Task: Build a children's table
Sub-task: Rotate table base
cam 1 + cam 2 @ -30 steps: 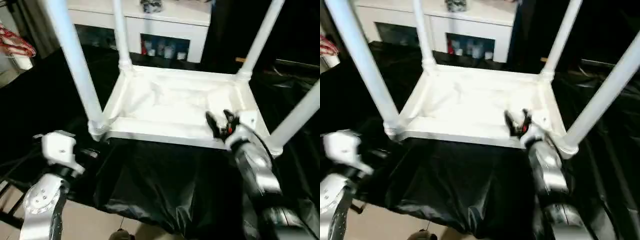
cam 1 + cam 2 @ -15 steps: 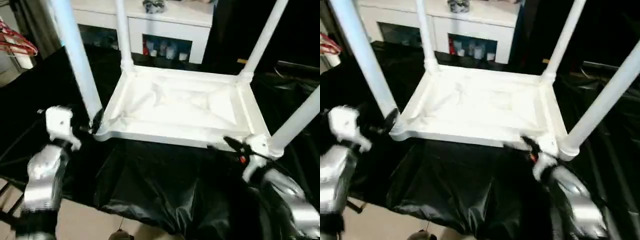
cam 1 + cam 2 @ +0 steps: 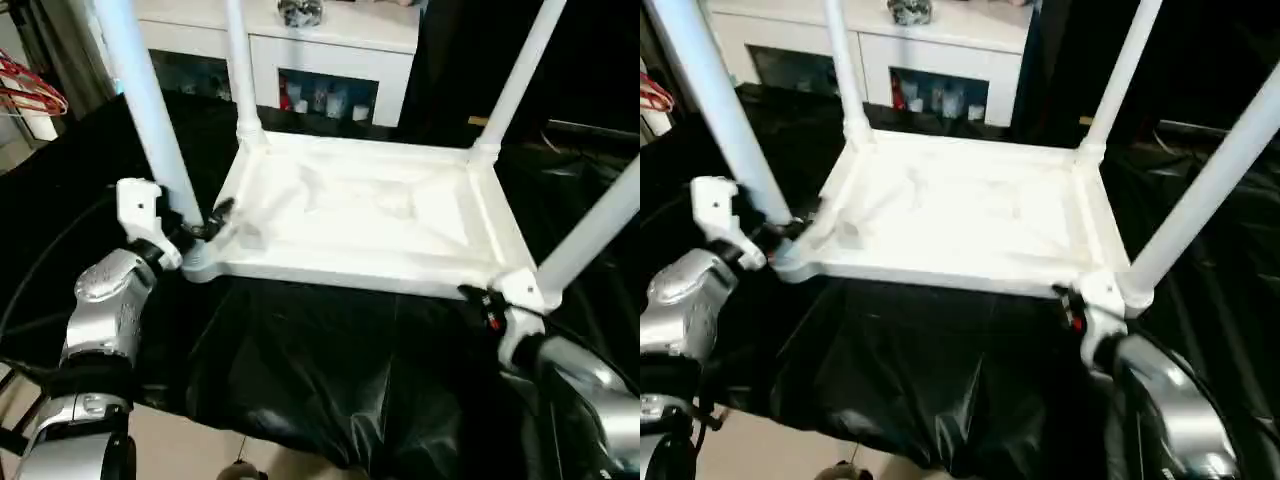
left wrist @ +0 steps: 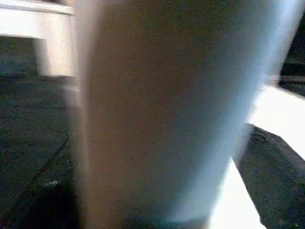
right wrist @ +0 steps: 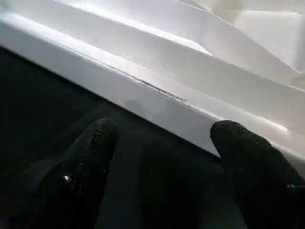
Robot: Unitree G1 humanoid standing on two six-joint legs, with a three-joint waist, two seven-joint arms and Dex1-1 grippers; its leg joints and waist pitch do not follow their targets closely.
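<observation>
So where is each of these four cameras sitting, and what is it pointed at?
Left eye view: on the head, looking forward and down at the upside-down children's table on a black sheet; both silver forearms and the left claw show.
Right eye view: beside it, same scene, slightly shifted; the right claw shows by the near right corner.
Left wrist view: on the left wrist, close up on a white leg.
Right wrist view: on the right wrist, facing the tabletop's edge; two black fingers stand apart.
All share the table.

The white table lies upside down on black sheeting, ribbed underside up, its four legs standing upright in the corner sockets.
</observation>
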